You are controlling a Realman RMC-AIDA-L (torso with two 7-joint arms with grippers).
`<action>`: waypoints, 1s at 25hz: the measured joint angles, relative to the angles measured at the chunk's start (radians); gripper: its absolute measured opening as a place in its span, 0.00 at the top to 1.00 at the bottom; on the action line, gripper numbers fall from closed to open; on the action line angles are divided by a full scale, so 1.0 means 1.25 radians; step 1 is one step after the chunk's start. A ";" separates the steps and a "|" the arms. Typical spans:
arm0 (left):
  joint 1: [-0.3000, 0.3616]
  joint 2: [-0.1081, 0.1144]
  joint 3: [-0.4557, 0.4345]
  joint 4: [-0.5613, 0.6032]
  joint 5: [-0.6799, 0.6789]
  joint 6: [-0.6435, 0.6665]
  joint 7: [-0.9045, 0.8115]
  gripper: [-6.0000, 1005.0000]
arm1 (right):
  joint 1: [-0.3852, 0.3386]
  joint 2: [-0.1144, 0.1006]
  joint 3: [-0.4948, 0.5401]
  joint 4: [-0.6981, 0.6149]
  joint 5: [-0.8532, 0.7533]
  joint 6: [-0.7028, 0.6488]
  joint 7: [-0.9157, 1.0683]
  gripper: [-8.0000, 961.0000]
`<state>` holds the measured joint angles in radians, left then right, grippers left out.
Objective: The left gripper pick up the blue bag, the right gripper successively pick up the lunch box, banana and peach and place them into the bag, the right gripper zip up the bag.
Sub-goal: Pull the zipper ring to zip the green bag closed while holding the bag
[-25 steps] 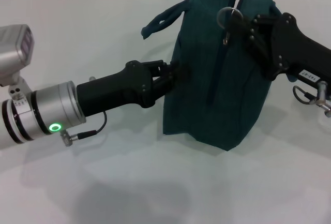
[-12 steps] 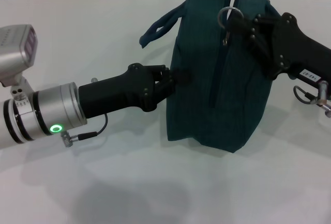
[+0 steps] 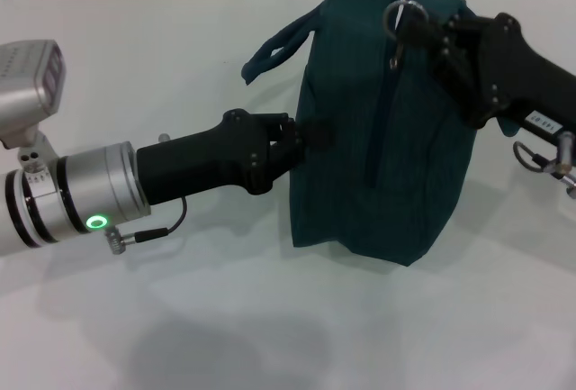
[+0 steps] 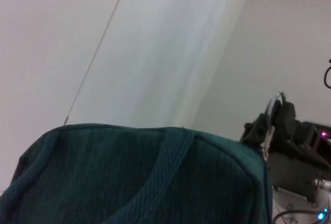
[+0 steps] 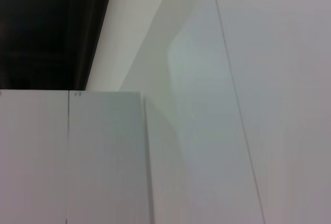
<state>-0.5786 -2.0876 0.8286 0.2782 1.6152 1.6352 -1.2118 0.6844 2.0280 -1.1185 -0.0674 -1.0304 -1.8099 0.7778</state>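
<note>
1. Hidden or unclear: the contents of the dark teal-blue fabric lunch tote, the blue bag (image 3: 382, 129), cannot be seen; its zipper is still open at the top, above the pull. The right wrist view shows only pale wall panels and a dark strip, with none of the task's things.
2. Position of the bag: it stands on the white table (image 3: 270, 318), tilted, between the two arms.
3. The left gripper (image 3: 301, 138), a black two-fingered claw on a silver-white arm with a green-lit ring, reaches in from the left and presses against the bag's left side. Its jaws are pinched together on a fold of the fabric there.
4. The right gripper (image 3: 423, 34), a black two-fingered claw, is at the bag's top right, by the metal ring zipper pull (image 3: 402, 13). Its fingertips meet at the pull; I cannot tell for certain that they clamp it.
5. Count: one bag, two grippers, one ring pull. One looped handle (image 3: 274, 48) shows in the head view; the left wrist view shows a strap (image 4: 165, 167) across the fabric.
6. Cut off: both arms run out of the picture.
</note>
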 joint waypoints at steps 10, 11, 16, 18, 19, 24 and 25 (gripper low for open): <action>-0.005 0.001 0.041 0.010 -0.001 0.010 0.000 0.93 | -0.004 0.000 0.000 -0.005 0.038 -0.022 0.042 0.99; -0.005 0.001 0.044 0.010 0.000 0.013 0.001 0.93 | -0.003 0.000 0.001 -0.004 0.039 -0.019 0.043 0.99; -0.002 0.003 0.060 0.011 0.004 0.045 0.013 0.93 | -0.003 0.000 0.001 -0.002 0.042 0.002 0.044 0.99; 0.002 0.004 0.060 0.011 0.011 0.056 0.014 0.93 | -0.005 0.000 0.001 -0.002 0.046 0.012 0.049 0.99; 0.004 0.004 0.060 0.011 0.017 0.062 0.014 0.93 | -0.005 0.000 0.000 -0.002 0.049 0.015 0.052 0.99; 0.010 0.004 0.062 0.011 0.065 0.083 0.015 0.93 | -0.006 0.000 0.000 -0.005 0.059 0.027 0.054 0.99; 0.010 0.004 0.062 0.011 0.071 0.084 0.015 0.93 | -0.006 0.000 0.000 -0.005 0.061 0.028 0.054 0.99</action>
<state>-0.5655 -2.0824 0.9059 0.2915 1.7041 1.7406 -1.1935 0.6772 2.0279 -1.1183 -0.0735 -0.9536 -1.7752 0.8448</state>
